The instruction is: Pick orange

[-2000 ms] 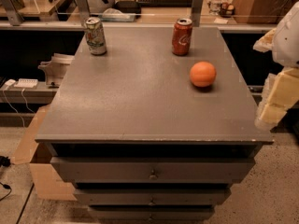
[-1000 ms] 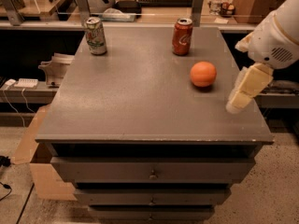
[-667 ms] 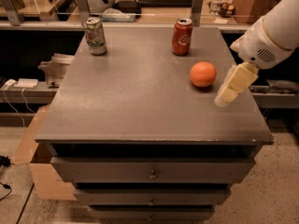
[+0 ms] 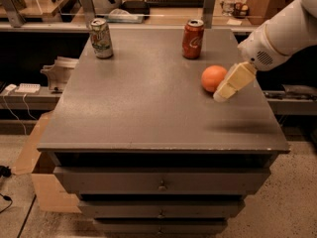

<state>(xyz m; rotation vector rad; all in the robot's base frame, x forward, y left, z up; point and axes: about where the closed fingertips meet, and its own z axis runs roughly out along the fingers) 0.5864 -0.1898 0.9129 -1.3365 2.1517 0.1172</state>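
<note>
Cream gripper (image 4: 225,90) hangs just right of the round, smooth orange fruit (image 4: 213,78); whether they touch cannot be told. The gripper is spread.

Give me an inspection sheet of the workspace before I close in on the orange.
Surface: grey cabinet top, drawers beneath.
Job's things: orange resting on the right rear part of the top.
Clutter: red can behind the orange, apart from it; pale can at the rear left; both upright.
Grippers: tool just right of the orange, angled down; contact cannot be told.
Cables: white cords on the low shelf at left.
Surroundings: cardboard box on the floor at left; benches behind.
</note>
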